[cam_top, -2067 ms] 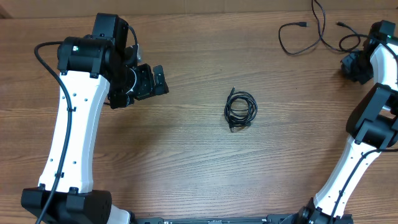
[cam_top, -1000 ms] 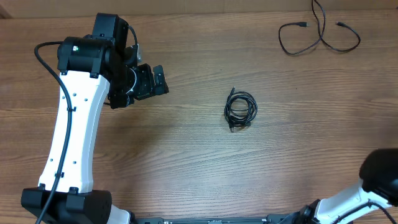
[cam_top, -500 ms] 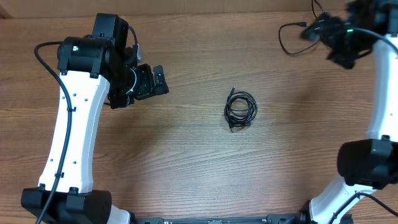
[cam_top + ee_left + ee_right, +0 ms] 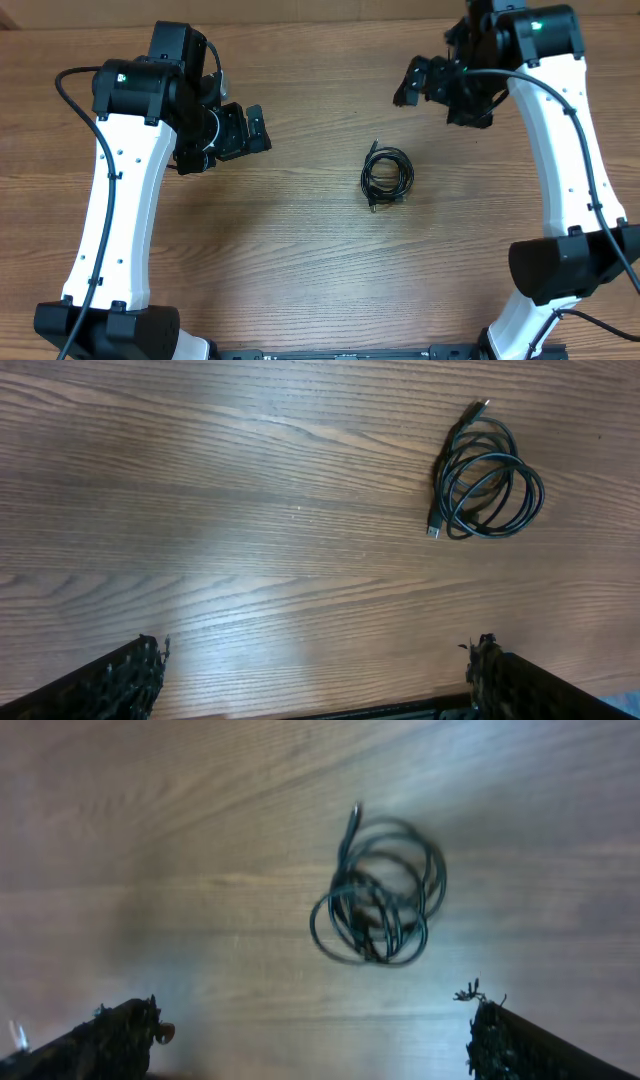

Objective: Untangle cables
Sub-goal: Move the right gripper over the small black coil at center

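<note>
One of the cables lies as a small black coil (image 4: 386,178) with plug ends on the wooden table, at mid-table. The same coil (image 4: 484,472) shows at the upper right of the left wrist view and, blurred, as the coil (image 4: 380,895) ahead in the right wrist view. My left gripper (image 4: 260,129) hovers well left of the coil, open, nothing between its fingers (image 4: 140,670). My right gripper (image 4: 437,103) hangs above and right of the coil, also open and empty, its fingertips (image 4: 490,1020) wide apart.
The white left arm (image 4: 115,210) runs up the table's left side and the white right arm (image 4: 570,150) up the right side. The table's back edge (image 4: 320,20) is well beyond both grippers.
The right arm has swung in from the far right edge to the back middle, above the coil, and now covers the loose cord at the back right. The left arm and coil stayed put.
</note>
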